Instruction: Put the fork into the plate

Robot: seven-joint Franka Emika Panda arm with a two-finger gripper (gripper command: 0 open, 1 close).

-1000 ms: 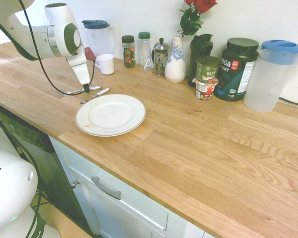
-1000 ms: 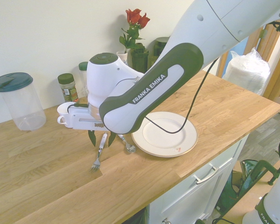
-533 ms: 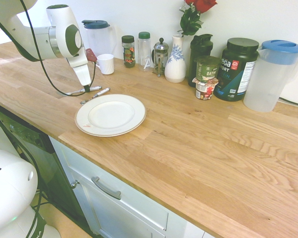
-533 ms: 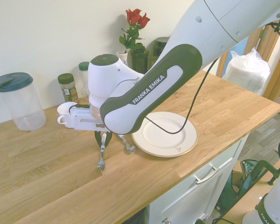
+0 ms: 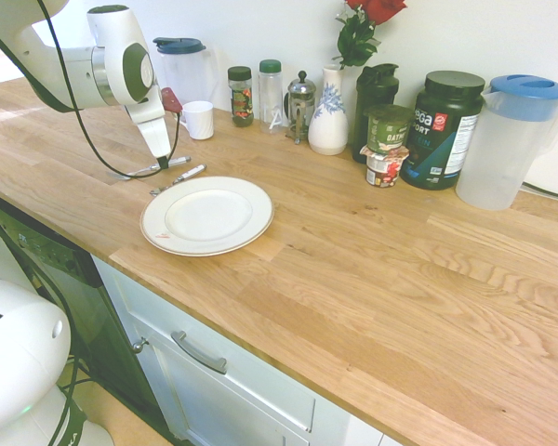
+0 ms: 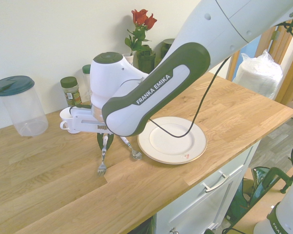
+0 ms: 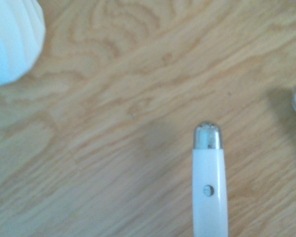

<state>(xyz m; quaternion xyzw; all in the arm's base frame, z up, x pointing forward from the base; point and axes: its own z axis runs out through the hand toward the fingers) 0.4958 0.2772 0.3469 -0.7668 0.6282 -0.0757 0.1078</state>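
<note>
The fork (image 6: 103,155) is held nearly level, close to the wooden counter, its handle pinched in my gripper (image 6: 104,142), which is shut on it. In the first exterior view the gripper (image 5: 161,165) stands just behind the plate's far-left side, with the fork (image 5: 141,172) showing below it. The wrist view shows a pale handle with a silver end cap (image 7: 209,187) rising from the bottom edge. The white plate (image 5: 158,223) lies bare near the counter's front edge; its rim (image 6: 198,141) is a short way right of the gripper.
A second short utensil (image 6: 132,150) lies between the gripper and the plate. A white mug (image 5: 198,119) and a clear lidded jug (image 5: 181,65) stand behind. Spice jars, a vase (image 5: 328,116), tubs and a blue-lidded pitcher (image 5: 511,139) line the wall.
The fingers, open around the flat-lying fork a second ago, have shut on its handle. The handle end has risen, but the fork is still nearly level.
</note>
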